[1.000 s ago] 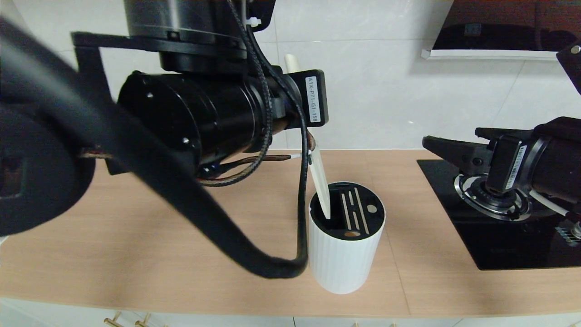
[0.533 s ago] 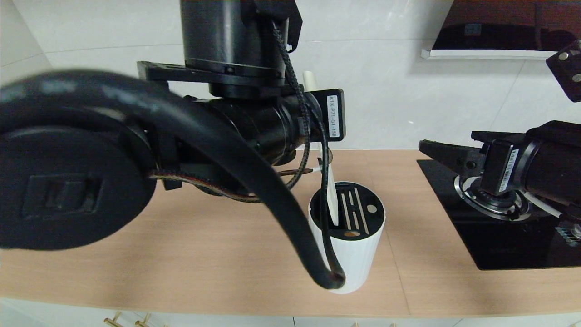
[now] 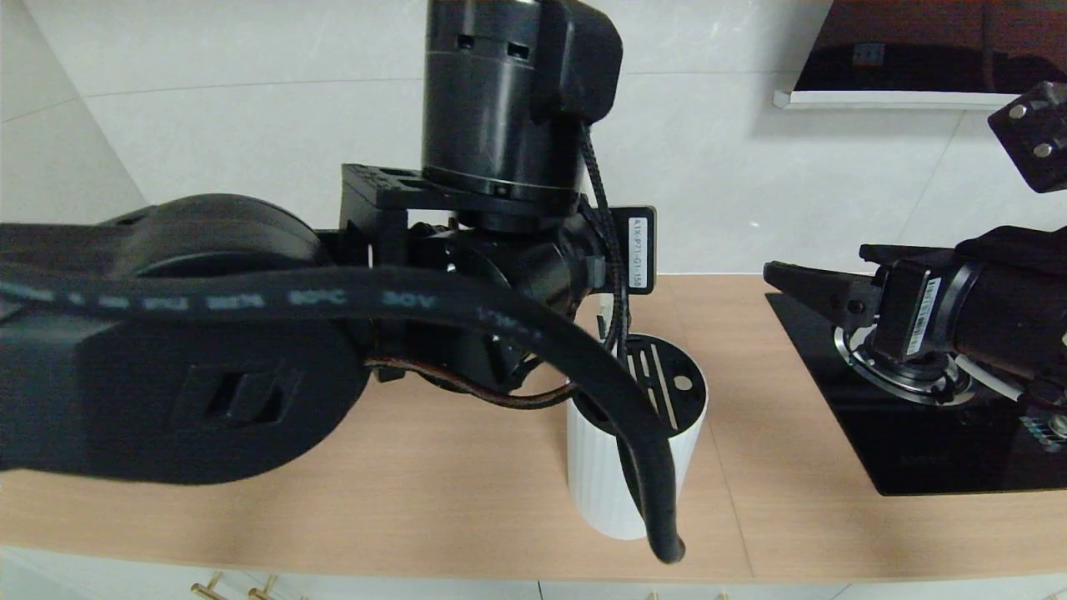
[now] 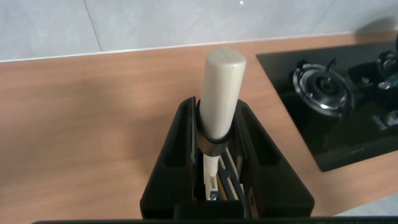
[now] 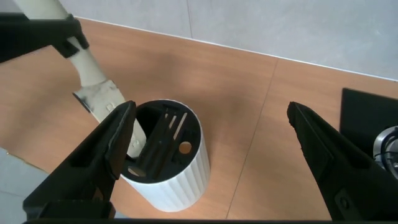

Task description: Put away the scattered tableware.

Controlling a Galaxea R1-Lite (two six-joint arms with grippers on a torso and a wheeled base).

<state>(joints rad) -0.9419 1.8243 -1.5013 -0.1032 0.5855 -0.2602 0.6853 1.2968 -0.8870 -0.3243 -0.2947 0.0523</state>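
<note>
The left arm [image 3: 508,108] covers half the top of the holder [image 3: 613,492]; the blade tip of the knife [image 5: 87,65] is sunk unseen inside; the stove [image 3: 917,450] is cropped.

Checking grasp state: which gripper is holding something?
The left gripper, shut on the cream-handled knife, blade in the white holder. The right gripper is open and empty.
</note>
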